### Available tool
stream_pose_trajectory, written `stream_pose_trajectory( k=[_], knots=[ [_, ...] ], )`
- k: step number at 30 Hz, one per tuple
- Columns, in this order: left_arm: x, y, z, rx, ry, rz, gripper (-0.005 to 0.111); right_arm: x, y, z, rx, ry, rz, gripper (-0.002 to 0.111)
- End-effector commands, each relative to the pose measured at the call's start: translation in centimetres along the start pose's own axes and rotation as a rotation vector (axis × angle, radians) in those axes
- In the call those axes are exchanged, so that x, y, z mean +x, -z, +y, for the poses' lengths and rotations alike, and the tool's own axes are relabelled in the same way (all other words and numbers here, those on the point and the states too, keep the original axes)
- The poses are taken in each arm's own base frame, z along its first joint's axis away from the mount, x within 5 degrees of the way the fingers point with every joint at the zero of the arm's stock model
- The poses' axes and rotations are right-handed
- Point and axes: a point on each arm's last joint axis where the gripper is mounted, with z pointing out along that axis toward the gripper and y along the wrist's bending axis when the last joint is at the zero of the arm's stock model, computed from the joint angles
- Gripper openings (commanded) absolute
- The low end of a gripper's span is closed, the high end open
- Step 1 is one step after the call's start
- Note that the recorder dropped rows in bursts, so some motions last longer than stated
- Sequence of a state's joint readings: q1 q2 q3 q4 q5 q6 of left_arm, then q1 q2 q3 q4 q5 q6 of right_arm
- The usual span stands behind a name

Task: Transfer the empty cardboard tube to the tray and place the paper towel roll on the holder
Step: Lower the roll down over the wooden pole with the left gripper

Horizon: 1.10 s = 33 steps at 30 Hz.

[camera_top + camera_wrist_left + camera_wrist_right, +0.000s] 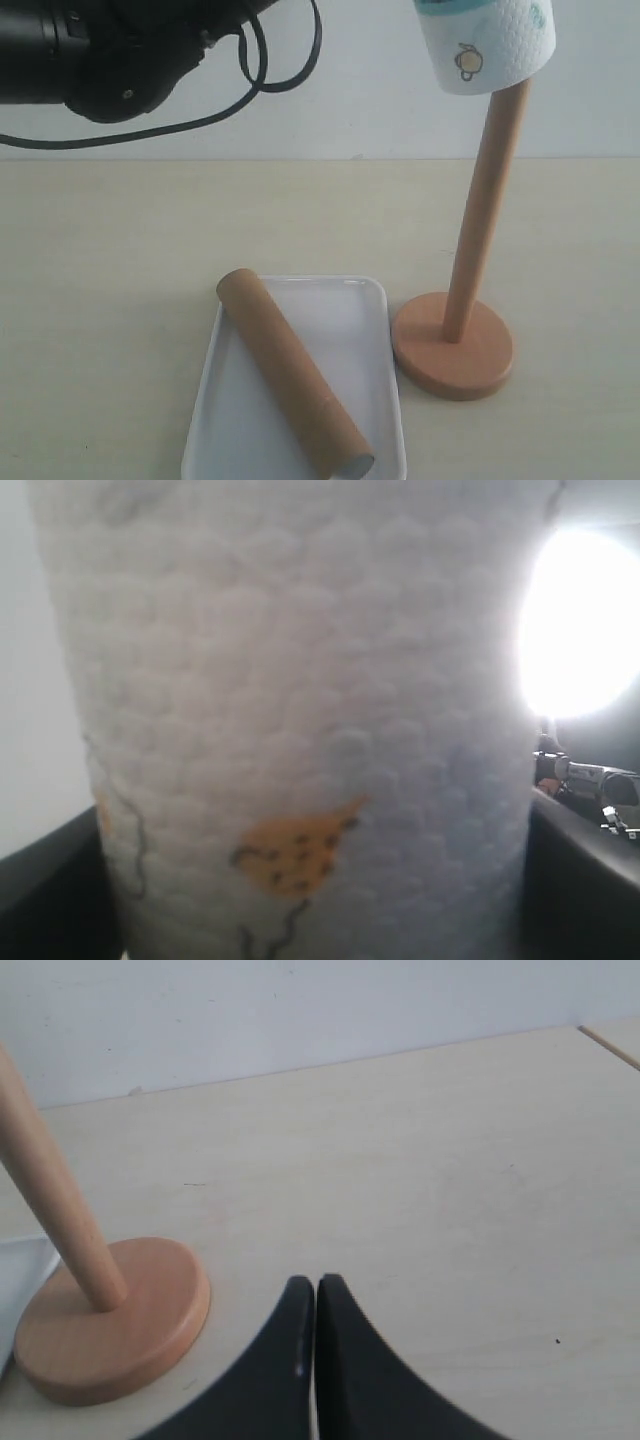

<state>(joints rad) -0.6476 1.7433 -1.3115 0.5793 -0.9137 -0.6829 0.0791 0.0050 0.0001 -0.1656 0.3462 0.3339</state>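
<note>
The paper towel roll [487,45] hangs tilted at the top right of the exterior view, its lower end over the tip of the holder's post [487,200]. In the left wrist view the roll [300,680] fills the frame between two dark fingers [50,890], and my left gripper [315,900] is shut on it. The holder's round base [452,350] stands right of the tray [375,300]. The empty cardboard tube [292,372] lies diagonally in the tray. My right gripper [316,1282] is shut and empty, well above the table, off to the right of the holder.
A black arm body with looping cables [110,50] fills the top left of the exterior view. A pale wall runs behind the beige table [120,260]. In the right wrist view a tray corner [20,1270] shows, and a table seam [610,1045] shows far off.
</note>
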Motion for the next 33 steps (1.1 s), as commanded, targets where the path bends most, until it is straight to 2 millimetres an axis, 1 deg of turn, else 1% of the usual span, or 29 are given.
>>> stream_pose_trajectory(
  k=[1,4,9,13,19,25,31,33],
  knots=[
    [0.6,-0.3,0.0,0.02,0.014,-0.025,0.004,-0.1,0.0,0.0,0.003,-0.001,-0.018,0.0],
    [0.7,-0.3,0.0,0.025,0.016,-0.029,0.004,-0.1,0.0,0.0,0.003,-0.001,-0.018,0.0],
    [1.3,-0.3,0.0,0.03,-0.006,0.018,0.004,-0.1,0.0,0.0,0.003,-0.001,-0.018,0.0],
    [2.4,-0.3,0.2,0.033,-0.01,0.054,0.004,-0.1,0.0,0.0,0.003,-0.001,-0.018,0.0],
    [5.3,-0.2,1.0,0.027,0.011,0.113,0.004,-0.1,0.0,0.0,0.003,-0.001,-0.018,0.0],
    [8.7,0.1,1.3,0.083,-0.076,0.193,0.004,-0.1,0.0,0.0,0.003,-0.001,-0.018,0.0],
    [11.6,0.5,2.0,0.073,-0.045,0.247,0.004,-0.1,0.0,0.0,0.003,-0.001,-0.018,0.0],
    [12.3,0.6,2.1,0.08,-0.035,0.249,0.004,-0.1,0.0,0.0,0.003,-0.001,-0.018,0.0]
  ],
)
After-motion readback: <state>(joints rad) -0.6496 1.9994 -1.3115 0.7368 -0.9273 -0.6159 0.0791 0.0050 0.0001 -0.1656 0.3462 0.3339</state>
